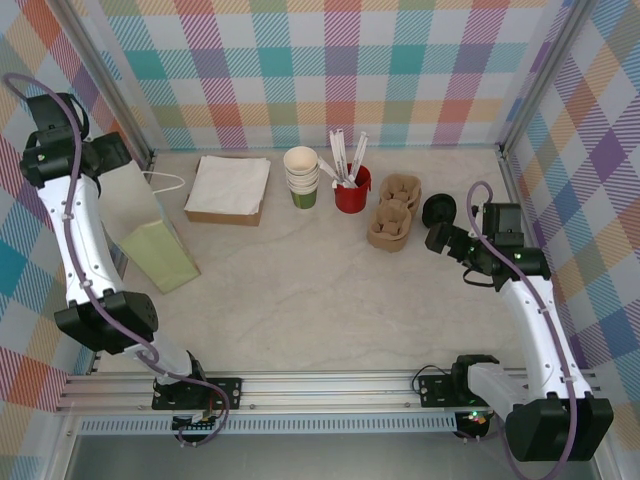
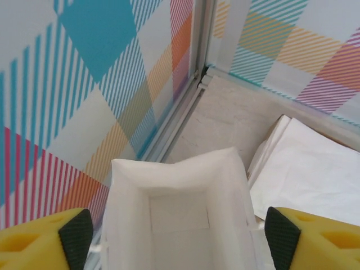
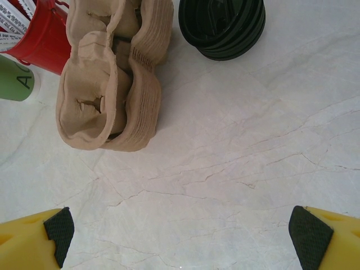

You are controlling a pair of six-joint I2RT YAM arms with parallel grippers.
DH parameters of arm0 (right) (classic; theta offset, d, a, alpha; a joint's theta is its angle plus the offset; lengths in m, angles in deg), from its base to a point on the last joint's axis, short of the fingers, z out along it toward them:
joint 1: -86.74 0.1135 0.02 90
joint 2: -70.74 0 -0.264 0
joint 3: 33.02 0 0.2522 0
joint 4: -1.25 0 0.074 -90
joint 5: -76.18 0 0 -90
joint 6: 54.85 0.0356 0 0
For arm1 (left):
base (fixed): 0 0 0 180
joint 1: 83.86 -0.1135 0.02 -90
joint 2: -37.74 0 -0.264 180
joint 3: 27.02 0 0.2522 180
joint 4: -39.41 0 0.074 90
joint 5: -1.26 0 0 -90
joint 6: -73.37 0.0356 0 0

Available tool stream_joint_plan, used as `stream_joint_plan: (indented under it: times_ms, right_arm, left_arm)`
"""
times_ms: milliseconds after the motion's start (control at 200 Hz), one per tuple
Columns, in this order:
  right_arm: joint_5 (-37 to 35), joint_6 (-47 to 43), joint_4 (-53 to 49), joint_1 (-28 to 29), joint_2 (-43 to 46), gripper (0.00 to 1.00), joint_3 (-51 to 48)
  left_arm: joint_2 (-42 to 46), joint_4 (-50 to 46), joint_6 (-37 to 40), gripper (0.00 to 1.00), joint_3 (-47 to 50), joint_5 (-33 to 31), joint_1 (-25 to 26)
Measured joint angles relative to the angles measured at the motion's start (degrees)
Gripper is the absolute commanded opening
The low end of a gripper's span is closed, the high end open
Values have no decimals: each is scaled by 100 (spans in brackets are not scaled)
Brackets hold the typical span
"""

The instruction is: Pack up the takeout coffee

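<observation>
Bare table (image 1: 300,290) is lying open mid-field as the left gripper (image 2: 179,239), fingers spread, is hovering over the paper bag (image 2: 230,191) by the left wall (image 2: 84,112) and the right gripper (image 3: 181,229), also released, is facing the black lids (image 3: 222,25).

We see the bag (image 2: 180,219) between our left fingers (image 2: 76,236); carriers (image 3: 107,84) and lids (image 3: 222,25) lie ahead of our right fingers (image 3: 59,228).

The stack of black lids apparently stands at far right.

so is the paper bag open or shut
Open. The left wrist view looks down into the bag, its white mouth spread, bottom visible.
</observation>
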Motion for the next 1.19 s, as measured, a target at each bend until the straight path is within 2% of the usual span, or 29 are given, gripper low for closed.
stream_joint_plan:
  times_ms: [195,325,620,785,880,1065,1195]
  right_arm:
    - [7,0,-236,0,2,100,238]
    - [94,2,-345,0,13,100,310]
    - [249,70,-511,0,151,100,310]
    - [293,151,-586,0,308,100,310]
    - [306,157,-660,0,417,100,308]
    - [313,197,-732,2,658,100,214]
    - [348,260,-780,0,776,100,72]
  left_arm:
    - [695,-133,-393,85,-33,841,20]
    - [1224,-101,-754,84,144,1342,251]
    - [1836,317,-1709,79,1169,1926,1923]
    - [1517,627,-2074,76,1449,1897,2992]
    - [1152,809,-2173,76,1449,1797,3436]
    - [446,1016,-2284,74,1432,1491,3873]
    - [17,1071,-2376,68,1333,1281,4035]
